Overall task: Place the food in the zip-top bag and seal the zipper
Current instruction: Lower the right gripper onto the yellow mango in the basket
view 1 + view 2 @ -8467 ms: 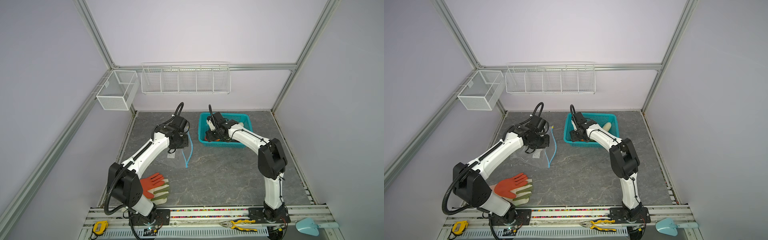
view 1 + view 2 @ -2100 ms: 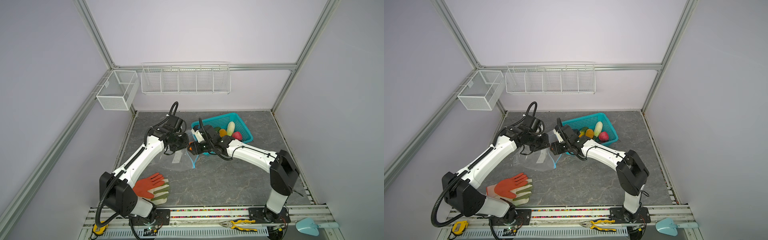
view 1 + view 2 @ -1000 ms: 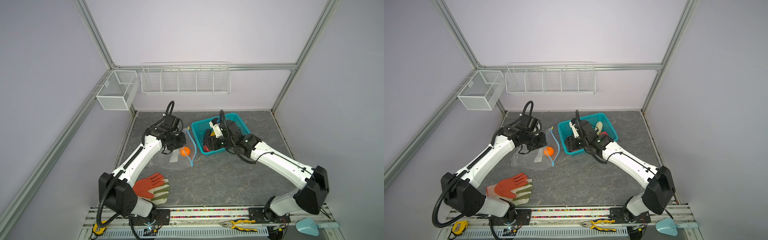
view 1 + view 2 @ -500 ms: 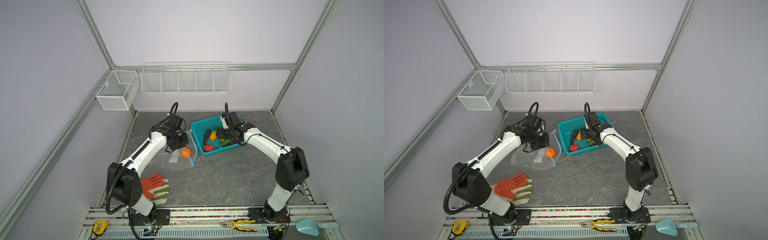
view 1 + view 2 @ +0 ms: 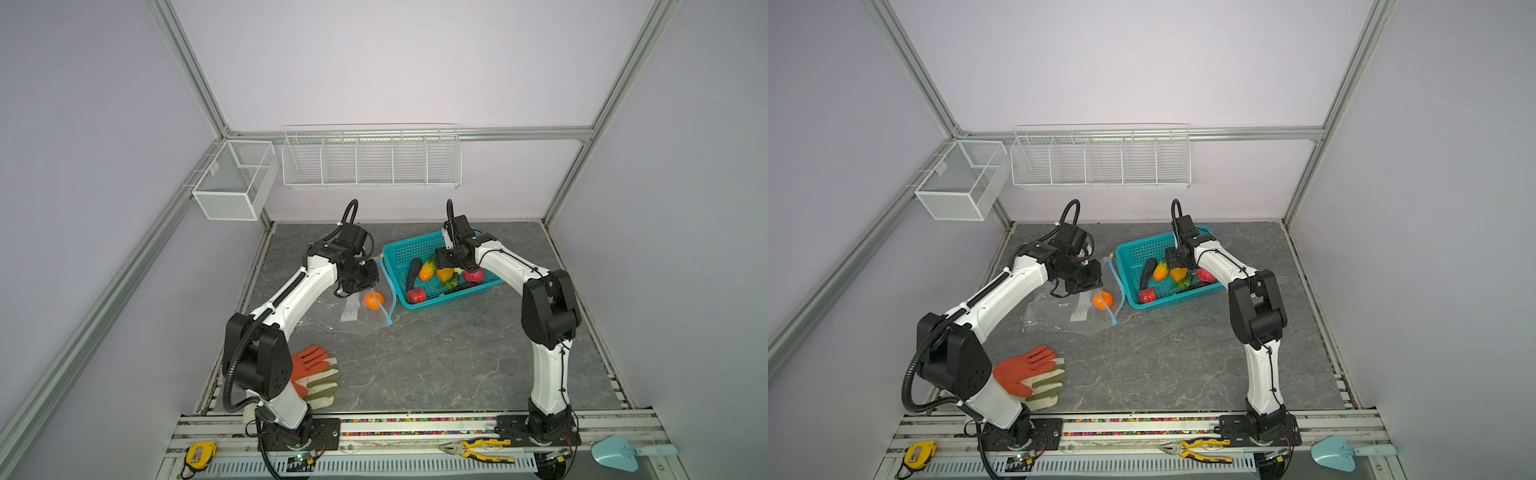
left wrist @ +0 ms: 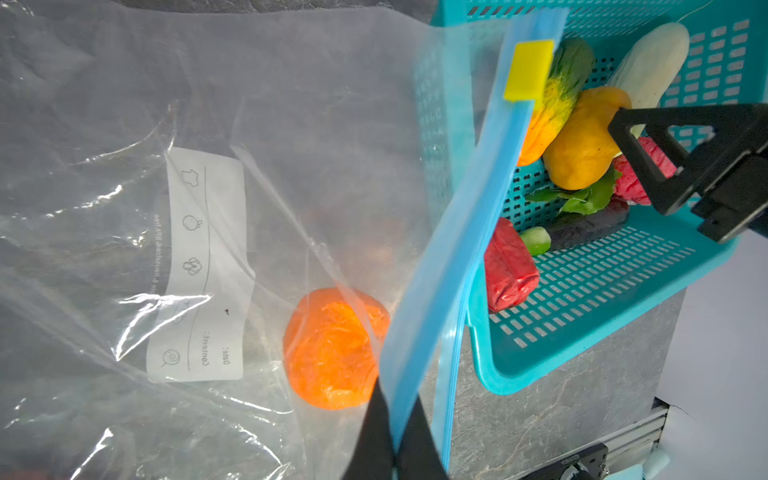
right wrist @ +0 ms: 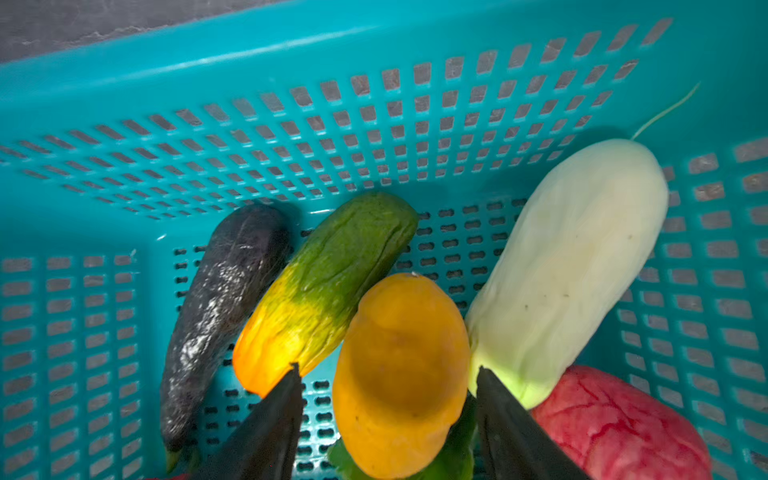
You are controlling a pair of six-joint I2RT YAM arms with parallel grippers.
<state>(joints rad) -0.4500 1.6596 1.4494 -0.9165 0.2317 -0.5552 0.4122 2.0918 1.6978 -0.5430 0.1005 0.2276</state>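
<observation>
Orange fruit (image 5: 373, 300) lies inside the zip-top bag (image 5: 351, 321), just beside the left hand (image 5: 365, 279), which pinches the zipper (image 6: 465, 232). Right hand (image 7: 387, 368), jaws wide, straddles 1 yellow fruit (image 7: 399, 382) in the teal basket (image 5: 401, 252).

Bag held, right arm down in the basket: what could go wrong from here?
1. The right gripper, jaws open, straddles the yellow fruit, with the white vegetable and the green-yellow piece close against it; closing could pinch a neighbour or squeeze the fruit out.
2. The left gripper is shut on the zipper strip alone; the bag could slip or sag, narrowing the mouth.
3. The orange fruit lies just inside the mouth and might roll out or block the next piece.
</observation>
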